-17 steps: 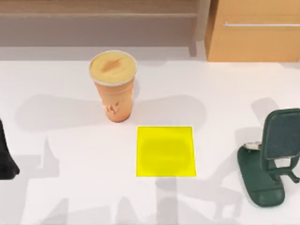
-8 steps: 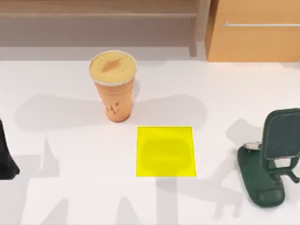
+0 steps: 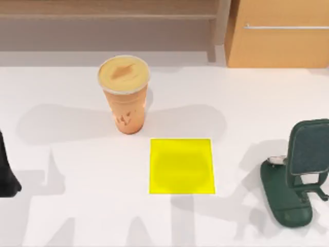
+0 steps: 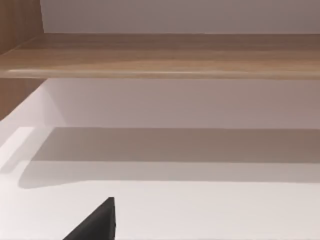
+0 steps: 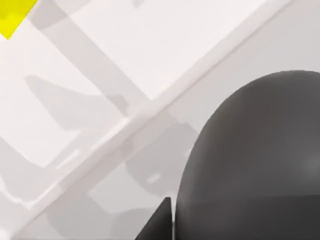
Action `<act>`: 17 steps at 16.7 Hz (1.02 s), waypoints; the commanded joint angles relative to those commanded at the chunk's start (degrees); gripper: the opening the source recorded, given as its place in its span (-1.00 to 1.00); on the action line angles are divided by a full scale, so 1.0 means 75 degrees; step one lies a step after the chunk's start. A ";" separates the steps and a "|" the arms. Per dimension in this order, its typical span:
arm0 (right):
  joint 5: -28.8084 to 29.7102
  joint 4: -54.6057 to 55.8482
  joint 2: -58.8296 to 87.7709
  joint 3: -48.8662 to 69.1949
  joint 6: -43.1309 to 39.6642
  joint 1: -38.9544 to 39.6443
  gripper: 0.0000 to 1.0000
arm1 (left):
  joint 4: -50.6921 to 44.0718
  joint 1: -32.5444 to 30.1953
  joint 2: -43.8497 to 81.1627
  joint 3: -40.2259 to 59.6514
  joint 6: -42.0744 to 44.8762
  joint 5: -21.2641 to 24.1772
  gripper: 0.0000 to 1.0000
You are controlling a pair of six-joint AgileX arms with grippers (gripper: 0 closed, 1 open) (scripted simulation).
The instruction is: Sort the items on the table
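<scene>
The tall orange lidded cup [image 3: 123,93] stands upright on the white table [image 3: 247,92], left of centre and toward the back. At the right is the dark green stand [image 3: 288,198]. In the right wrist view the dark grey mouse [image 5: 260,160] looms very close above the table, and my right gripper [image 5: 172,222] is shut on it, one fingertip [image 5: 159,225] against its side. My left arm [image 3: 6,175] is parked at the table's left edge. A dark bit of my left gripper [image 4: 95,225] faces the shelf.
A flat yellow square [image 3: 181,165] lies at the table's centre, and its corner [image 5: 12,12] appears in the right wrist view. A wooden cabinet [image 3: 280,36] with a metal handle stands at the back right. A low wooden shelf [image 3: 108,15] runs along the back.
The shadows beside the stand on the table's right have shifted left and forward. The cup, yellow square, stand and left arm have not moved.
</scene>
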 joint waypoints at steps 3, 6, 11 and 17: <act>-0.0052 0.0295 0.0440 0.0387 0.1331 0.0349 -1.00 | 0.0000 0.0000 0.0000 0.0000 0.0000 0.0000 1.00; -0.0111 0.0751 0.1044 0.0680 0.2728 0.0450 -1.00 | 0.0000 0.0000 0.0000 0.0000 0.0000 0.0000 1.00; -0.0162 0.1761 0.2472 0.1085 0.5332 0.0275 -1.00 | 0.0000 0.0000 0.0000 0.0000 0.0000 0.0000 1.00; -0.0159 0.3051 0.4671 0.1603 0.9020 -0.0326 -1.00 | 0.0000 0.0000 0.0000 0.0000 0.0000 0.0000 1.00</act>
